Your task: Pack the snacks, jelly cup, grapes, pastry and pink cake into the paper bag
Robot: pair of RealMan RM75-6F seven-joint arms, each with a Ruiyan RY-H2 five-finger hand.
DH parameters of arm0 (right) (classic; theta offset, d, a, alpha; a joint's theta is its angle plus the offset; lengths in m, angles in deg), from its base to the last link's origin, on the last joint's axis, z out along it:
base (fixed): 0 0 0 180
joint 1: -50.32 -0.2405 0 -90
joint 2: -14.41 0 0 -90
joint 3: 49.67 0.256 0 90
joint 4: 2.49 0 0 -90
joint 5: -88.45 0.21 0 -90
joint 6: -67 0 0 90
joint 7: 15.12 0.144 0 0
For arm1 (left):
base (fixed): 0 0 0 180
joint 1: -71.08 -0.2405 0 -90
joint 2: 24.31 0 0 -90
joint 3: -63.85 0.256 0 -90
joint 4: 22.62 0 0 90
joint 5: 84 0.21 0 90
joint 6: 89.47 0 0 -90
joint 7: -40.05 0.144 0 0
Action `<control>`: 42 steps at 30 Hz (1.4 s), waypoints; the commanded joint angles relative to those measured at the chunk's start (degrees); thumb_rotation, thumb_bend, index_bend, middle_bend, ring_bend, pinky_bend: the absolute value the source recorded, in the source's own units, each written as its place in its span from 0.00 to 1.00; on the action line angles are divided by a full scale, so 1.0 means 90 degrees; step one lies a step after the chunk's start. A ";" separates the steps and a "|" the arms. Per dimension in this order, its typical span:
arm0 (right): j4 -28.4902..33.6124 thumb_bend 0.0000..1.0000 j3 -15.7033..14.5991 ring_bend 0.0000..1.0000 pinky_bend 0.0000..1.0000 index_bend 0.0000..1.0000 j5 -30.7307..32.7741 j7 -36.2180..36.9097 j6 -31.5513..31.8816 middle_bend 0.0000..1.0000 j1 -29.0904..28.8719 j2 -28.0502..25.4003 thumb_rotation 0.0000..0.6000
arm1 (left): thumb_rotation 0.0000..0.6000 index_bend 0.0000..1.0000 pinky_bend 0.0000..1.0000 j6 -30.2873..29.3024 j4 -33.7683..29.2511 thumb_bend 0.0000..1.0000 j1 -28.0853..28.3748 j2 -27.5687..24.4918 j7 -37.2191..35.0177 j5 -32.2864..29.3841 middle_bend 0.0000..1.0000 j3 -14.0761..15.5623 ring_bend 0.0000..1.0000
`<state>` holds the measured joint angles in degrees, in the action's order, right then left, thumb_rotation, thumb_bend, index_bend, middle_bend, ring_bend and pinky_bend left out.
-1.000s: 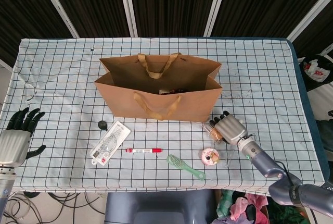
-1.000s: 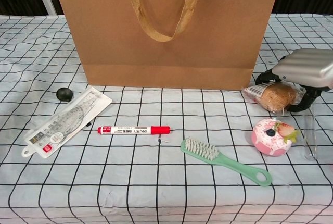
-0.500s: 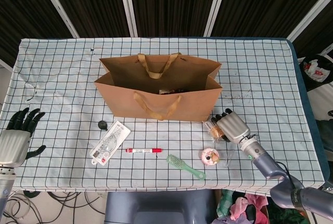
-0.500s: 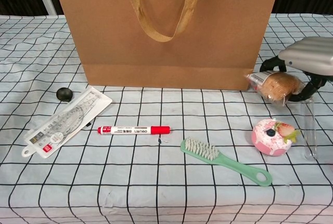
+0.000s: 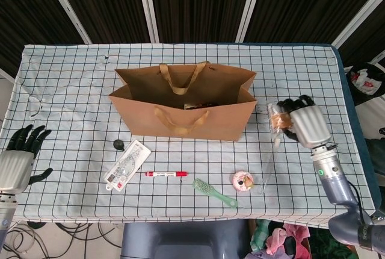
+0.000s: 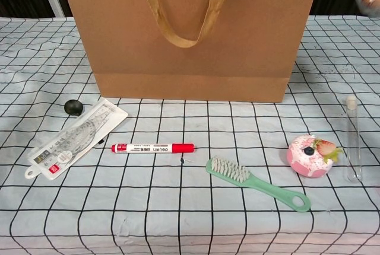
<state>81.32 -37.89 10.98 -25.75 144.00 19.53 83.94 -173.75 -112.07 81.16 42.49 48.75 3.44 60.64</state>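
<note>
The right hand [image 5: 305, 124] grips the wrapped pastry [image 5: 280, 120] in the air just right of the paper bag [image 5: 183, 109]; the pink cake [image 5: 243, 180] lies on the cloth in front of the bag's right corner. The pastry could catch the bag's rim or drop outside it, since it is not yet over the opening; the left hand [image 5: 19, 154], far left of the bag, is empty with its fingers apart.

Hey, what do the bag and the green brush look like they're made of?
Paper bag: matte brown kraft paper, creased along the base, with flat ribbon-like handles. Green brush: probably moulded plastic, smooth pale-green handle with a hanging hole; bristles look synthetic.
</note>
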 commanded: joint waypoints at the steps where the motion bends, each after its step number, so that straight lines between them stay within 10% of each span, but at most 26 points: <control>1: 0.0226 0.37 0.0629 0.41 0.26 0.37 0.0317 -0.0205 0.0715 0.36 0.0238 -0.0416 1.00 | 1.00 0.14 0.09 -0.0054 -0.0010 0.09 -0.0022 -0.0035 -0.0071 0.0002 0.09 -0.0018 0.01; 16: 0.1523 0.36 0.1850 0.41 0.26 0.37 0.0685 -0.0678 -0.0063 0.35 -0.1111 -0.0612 1.00 | 1.00 0.14 0.09 0.0015 -0.0005 0.09 0.0006 -0.0111 -0.0266 0.0042 0.09 0.0006 0.01; 33: 0.1091 0.35 0.1668 0.40 0.26 0.37 0.1947 -0.2134 -0.1795 0.34 -0.2974 0.0706 1.00 | 1.00 0.14 0.09 0.0128 0.0059 0.09 0.0063 -0.0135 -0.0393 0.0122 0.08 0.0061 0.01; 42: 0.1506 0.10 0.1654 0.21 0.25 0.12 0.2634 -0.2266 -0.1986 0.14 -0.3001 0.0542 1.00 | 1.00 0.14 0.09 0.0119 0.0070 0.09 0.0064 -0.0138 -0.0418 0.0106 0.08 0.0048 0.01</control>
<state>93.43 -23.21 33.02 -45.90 126.63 -7.57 89.70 -172.69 -111.44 81.74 41.25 45.00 4.38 61.07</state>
